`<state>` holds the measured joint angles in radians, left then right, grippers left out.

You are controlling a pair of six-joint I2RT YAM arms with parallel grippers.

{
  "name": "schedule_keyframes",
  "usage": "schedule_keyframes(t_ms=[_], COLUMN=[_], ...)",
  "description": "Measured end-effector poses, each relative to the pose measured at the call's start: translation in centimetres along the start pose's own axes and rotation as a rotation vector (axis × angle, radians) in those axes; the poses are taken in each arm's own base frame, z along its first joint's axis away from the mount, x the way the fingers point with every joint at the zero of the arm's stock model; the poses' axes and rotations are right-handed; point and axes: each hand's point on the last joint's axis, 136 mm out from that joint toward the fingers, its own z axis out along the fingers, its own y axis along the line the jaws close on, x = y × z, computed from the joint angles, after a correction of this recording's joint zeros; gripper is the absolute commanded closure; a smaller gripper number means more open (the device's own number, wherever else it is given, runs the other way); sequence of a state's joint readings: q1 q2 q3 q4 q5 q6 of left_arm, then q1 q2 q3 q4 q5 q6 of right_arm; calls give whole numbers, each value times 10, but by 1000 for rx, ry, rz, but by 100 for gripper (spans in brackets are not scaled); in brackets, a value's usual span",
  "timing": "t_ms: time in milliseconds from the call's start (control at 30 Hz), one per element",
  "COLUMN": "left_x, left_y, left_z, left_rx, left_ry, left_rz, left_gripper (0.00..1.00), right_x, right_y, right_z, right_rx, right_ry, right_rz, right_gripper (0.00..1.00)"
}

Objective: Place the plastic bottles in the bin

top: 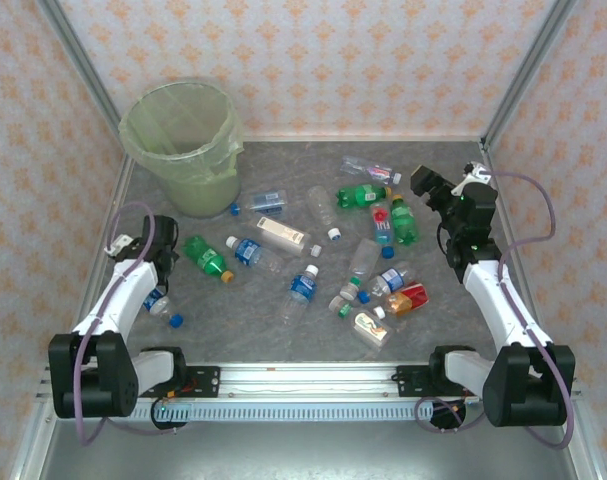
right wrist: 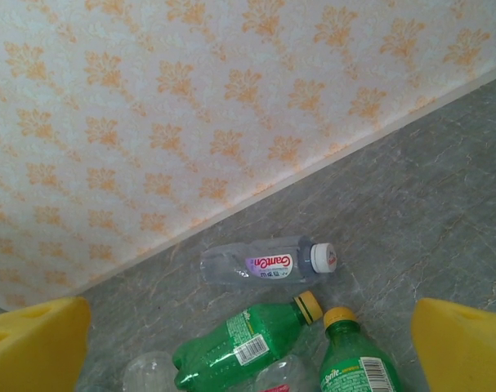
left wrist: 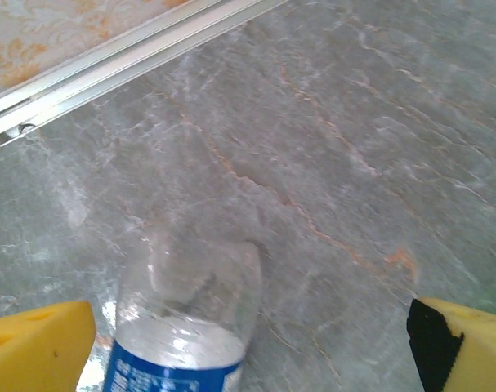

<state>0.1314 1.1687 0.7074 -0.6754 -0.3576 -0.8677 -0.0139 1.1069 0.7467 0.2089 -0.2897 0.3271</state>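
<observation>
Left gripper (left wrist: 252, 343): jaws spread wide, nothing clamped. A clear bottle (left wrist: 186, 327) with a blue label lies on the table (left wrist: 354, 163) between the fingers (left wrist: 35, 347), close to the left one and well apart from the right one. Its base points away from the gripper. Ahead and to the left, a metal rail (left wrist: 125, 61) runs along the table edge.

Right gripper (right wrist: 248, 343): jaws spread wide, empty, held above the table. Just ahead lie two green bottles (right wrist: 239, 347) with yellow caps. Beyond them a white-capped bottle (right wrist: 268, 265) lies on its side near the patterned wall (right wrist: 190, 106).

The other bottles (top: 303, 285) lie scattered between the two grippers. The bin (top: 198, 170) stands upright ahead of the left gripper, well apart from the right.
</observation>
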Motion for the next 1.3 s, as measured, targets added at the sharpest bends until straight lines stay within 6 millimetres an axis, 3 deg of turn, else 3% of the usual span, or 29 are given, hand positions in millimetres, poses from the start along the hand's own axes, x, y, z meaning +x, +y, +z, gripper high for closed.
schedule_keyframes(t_ms=[167, 400, 633, 767, 1067, 1300], left_x=[7, 35, 59, 57, 41, 23], left_y=[21, 21, 16, 12, 2, -7], left_z=[25, 45, 55, 56, 41, 29], left_rx=[-51, -31, 12, 29, 114, 159], left_ry=[97, 204, 272, 264, 212, 173], left_rz=[-56, -25, -31, -39, -78, -100], left_gripper=[0, 0, 17, 31, 42, 46], right_x=[0, 1, 2, 3, 5, 8], right_y=[4, 8, 9, 10, 13, 18], right_z=[-2, -2, -2, -2, -2, -2], right_rx=[-18, -32, -39, -42, -51, -66], right_ry=[3, 10, 14, 16, 22, 32], right_rz=[-4, -3, -1, -1, -3, 6], right_gripper=[0, 0, 0, 0, 0, 0])
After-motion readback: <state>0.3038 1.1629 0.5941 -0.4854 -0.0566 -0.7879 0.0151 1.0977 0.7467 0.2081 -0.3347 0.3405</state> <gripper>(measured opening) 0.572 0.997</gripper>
